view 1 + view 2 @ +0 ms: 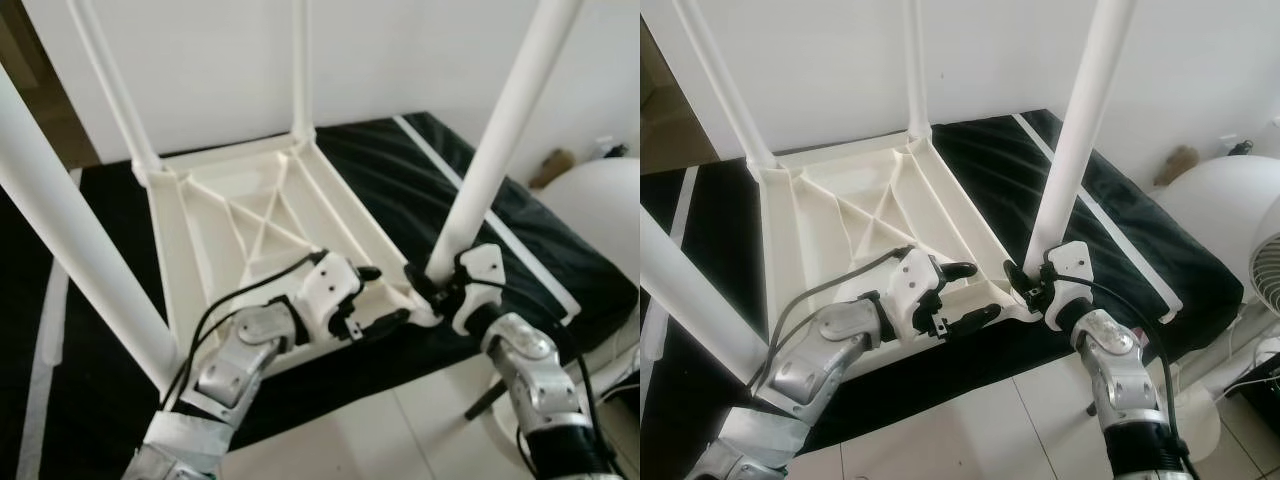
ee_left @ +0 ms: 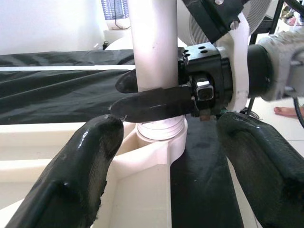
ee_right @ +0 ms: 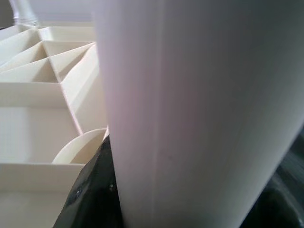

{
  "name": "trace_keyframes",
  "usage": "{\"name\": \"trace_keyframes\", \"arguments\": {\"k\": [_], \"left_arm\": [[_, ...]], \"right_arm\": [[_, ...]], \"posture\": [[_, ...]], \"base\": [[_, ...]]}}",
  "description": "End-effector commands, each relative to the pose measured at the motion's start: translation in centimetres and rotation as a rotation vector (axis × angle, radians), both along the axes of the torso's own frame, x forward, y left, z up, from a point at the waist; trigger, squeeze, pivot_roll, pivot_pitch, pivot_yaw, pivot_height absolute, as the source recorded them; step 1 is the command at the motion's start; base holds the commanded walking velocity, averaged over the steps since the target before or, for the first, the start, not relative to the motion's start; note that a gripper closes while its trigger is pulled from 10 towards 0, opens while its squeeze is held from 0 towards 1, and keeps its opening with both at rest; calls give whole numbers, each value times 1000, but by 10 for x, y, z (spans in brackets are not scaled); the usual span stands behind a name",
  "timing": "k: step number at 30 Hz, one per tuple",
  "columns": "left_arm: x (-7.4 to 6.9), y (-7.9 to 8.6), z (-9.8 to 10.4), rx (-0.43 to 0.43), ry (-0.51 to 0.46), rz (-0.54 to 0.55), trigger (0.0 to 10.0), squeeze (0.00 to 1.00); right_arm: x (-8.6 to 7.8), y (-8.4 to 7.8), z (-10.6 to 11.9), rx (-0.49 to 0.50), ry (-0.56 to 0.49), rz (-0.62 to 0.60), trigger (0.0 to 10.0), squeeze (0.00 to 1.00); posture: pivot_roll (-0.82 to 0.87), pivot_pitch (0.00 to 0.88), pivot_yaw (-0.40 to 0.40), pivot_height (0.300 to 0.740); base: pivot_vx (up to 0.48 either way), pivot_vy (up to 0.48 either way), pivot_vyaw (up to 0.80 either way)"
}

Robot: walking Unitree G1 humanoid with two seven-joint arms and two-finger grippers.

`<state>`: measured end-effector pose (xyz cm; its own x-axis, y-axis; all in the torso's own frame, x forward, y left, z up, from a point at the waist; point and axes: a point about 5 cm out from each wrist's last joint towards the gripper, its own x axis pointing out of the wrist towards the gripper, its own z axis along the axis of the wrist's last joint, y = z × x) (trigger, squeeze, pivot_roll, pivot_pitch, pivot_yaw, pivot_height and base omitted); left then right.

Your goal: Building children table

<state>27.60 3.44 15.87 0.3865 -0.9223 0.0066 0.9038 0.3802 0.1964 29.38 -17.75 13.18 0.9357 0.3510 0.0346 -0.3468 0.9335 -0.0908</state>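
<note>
A white plastic children's table [image 1: 250, 215] lies upside down on a black mat [image 1: 400, 180], ribbed underside up. Four white round legs [image 1: 500, 130] stand upright in its corner sockets, the near-right one seated in its collar [image 2: 159, 137].

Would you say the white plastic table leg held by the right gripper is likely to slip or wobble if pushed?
Probably slippery: the white plastic table leg looks smooth. Likely stiff, a straight tube. It may wobble; the right gripper grips it just above its socket.

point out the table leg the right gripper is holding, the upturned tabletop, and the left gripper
table leg [image 1: 500, 130], left eye view, middle of the white shaft
upturned tabletop [image 1: 262, 225], left eye view, crossed ribs of its underside
left gripper [image 1: 385, 297], left eye view, midway between the open black fingertips
</note>
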Motion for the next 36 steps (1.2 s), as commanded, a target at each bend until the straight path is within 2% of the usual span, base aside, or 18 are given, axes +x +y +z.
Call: {"name": "trace_keyframes", "arguments": {"k": [1, 3, 5, 8, 12, 16, 18, 19, 23, 30, 36], "left_arm": [[-4, -2, 1, -4, -1, -16, 10000, 0], [-5, -1, -1, -3, 7, -18, 10000, 0], [-5, -1, -1, -4, 11, -18, 10000, 0], [-5, 1, -2, -7, 22, -4, 10000, 0], [-5, 2, -3, -5, 26, 1, 10000, 0], [-5, 3, -4, -3, 27, 4, 10000, 0], [-6, 3, -3, -7, 29, 5, 10000, 0], [-6, 3, -3, -7, 29, 5, 10000, 0], [-5, 4, -1, -9, 25, 13, 10000, 0], [-3, 5, 2, -16, 19, 24, 10000, 0], [-3, 8, 2, -16, 19, 28, 10000, 0]], "right_arm": [[-2, -4, -8, -19, 34, -42, 10000, 0], [-5, 3, -8, 24, 31, -121, 10000, 0], [-6, 6, -8, 34, 31, -139, 10000, 0], [-8, 11, -10, 54, 51, -228, 10000, 0], [-9, 14, -12, 13, 54, -264, 10000, 0], [-11, 15, -14, 32, 69, -293, 10000, 0], [-12, 17, -14, 64, 69, -377, 10000, 0], [-12, 17, -14, 64, 69, -377, 10000, 0], [-15, 30, -8, 151, 37, -492, 10000, 0], [-14, 36, -7, 182, 46, -548, 10000, 0], [-14, 34, -3, 173, 28, -566, 10000, 0]], "posture": [[-103, 39, -4, 740], [-108, 47, -2, 740], [-108, 47, -2, 740], [-110, 53, 4, 740], [-103, 55, 1, 740], [-101, 55, 4, 740], [-92, 59, 3, 740], [-92, 59, 3, 740], [-79, 54, 1, 740], [-69, 48, -3, 740], [-78, 35, -12, 740]], "base": [[0, 0, 0], [0, 0, 0], [0, 0, 0], [0, 0, 0], [0, 0, 0], [0, 0, 0], [0, 0, 0], [0, 0, 0], [0, 0, 0], [0, 0, 0], [0, 0, 0]]}}
